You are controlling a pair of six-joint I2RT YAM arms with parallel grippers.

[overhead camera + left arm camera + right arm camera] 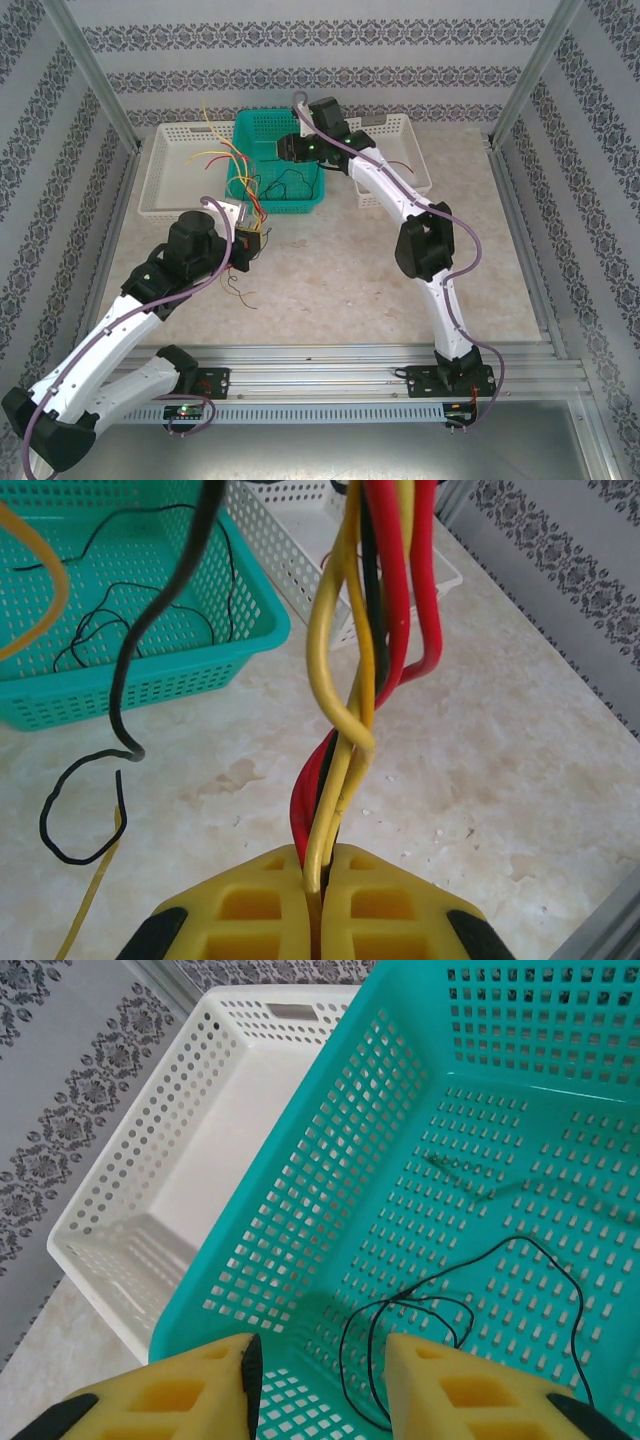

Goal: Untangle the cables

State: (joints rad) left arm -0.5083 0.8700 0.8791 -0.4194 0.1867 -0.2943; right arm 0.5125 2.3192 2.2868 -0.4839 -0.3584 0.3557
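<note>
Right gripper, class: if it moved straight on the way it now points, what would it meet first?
Probably the left side wall of the teal perforated plastic basket, just ahead of the open right gripper; depth is unclear.

Left wrist: cables run off the top edge, and their lower ends are buried between the pressed-together fingers of the left gripper. Right wrist: teal basket is cropped right and bottom. The black cable loop is partly behind a right gripper finger. Faint mark on the basket floor is too blurred to identify. Top: wire ends are too thin to sort.
</note>
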